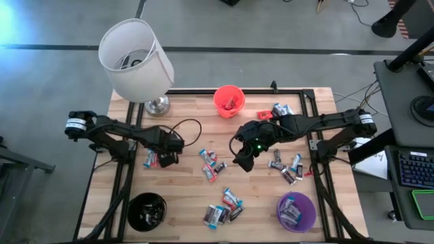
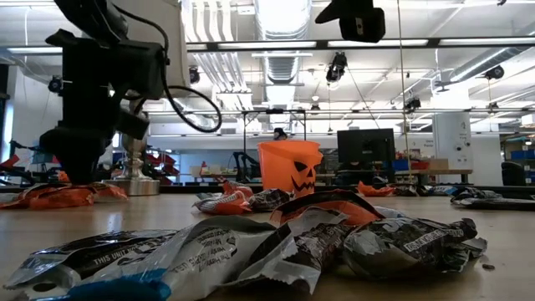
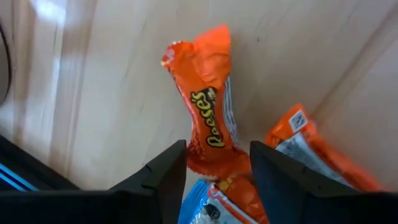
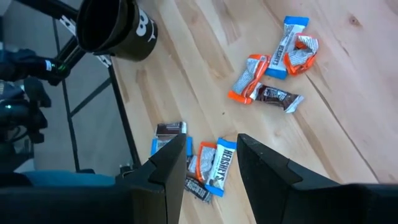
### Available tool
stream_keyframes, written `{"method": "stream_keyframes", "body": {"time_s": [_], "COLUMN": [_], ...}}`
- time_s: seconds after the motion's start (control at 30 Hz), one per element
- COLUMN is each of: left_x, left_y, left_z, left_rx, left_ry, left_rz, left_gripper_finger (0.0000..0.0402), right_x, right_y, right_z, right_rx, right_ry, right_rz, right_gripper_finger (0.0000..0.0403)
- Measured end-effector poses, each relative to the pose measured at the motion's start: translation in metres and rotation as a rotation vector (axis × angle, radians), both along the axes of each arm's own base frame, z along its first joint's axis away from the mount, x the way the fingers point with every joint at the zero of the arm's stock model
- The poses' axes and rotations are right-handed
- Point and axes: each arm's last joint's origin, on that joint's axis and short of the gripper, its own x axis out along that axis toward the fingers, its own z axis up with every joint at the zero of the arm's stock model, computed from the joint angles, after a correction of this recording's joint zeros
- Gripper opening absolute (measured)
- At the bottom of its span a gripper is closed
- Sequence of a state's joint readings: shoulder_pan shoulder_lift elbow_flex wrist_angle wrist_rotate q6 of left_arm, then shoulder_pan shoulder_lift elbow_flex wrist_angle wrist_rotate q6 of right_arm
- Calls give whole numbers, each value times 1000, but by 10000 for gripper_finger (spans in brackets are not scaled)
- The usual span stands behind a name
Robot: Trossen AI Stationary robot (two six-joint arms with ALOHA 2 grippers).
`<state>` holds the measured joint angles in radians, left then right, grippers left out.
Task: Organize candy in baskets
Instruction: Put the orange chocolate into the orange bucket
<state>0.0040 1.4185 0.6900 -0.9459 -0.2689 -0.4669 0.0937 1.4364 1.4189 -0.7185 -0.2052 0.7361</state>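
An orange Reese's candy (image 3: 208,106) lies flat on the wooden table, next to another orange candy (image 3: 305,146) and a blue one (image 3: 202,208). My left gripper (image 3: 217,155) points down over this small group (image 1: 150,159), open, its fingertips standing on either side of the Reese's candy's near end; whether they touch it I cannot tell. My right gripper (image 1: 243,161) hangs open and high above the table's middle with nothing between its fingers (image 4: 211,146). The orange basket (image 1: 229,100) stands at the far middle, the black basket (image 1: 146,210) near left, the purple basket (image 1: 296,211) near right.
Loose candies lie in clusters at the table's middle (image 1: 210,163), near middle (image 1: 224,207), right (image 1: 285,166) and far right (image 1: 281,110). A white lampshade on a metal foot (image 1: 135,61) stands at the far left corner. A black cable (image 1: 186,132) loops beside my left gripper.
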Motion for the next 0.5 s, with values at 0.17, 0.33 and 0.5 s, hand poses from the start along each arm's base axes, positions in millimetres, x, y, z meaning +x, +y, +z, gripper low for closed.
{"method": "stream_keyframes", "body": {"time_s": [0.17,0.33,0.5], "left_x": [-4,-5,-2], "left_y": [0,0,0], "left_z": [-4,-4,0], "left_rx": [-4,-5,-7], "left_ry": [28,38,33], "left_rz": [-34,-38,-59], "left_gripper_finger": [129,71,13], "right_x": [0,0,0], "right_y": [0,-1,-1], "right_z": [0,0,0], "right_rx": [6,0,-4], "right_ry": [3,6,5], "right_rz": [-15,-39,-39], "right_gripper_finger": [132,132,132]}}
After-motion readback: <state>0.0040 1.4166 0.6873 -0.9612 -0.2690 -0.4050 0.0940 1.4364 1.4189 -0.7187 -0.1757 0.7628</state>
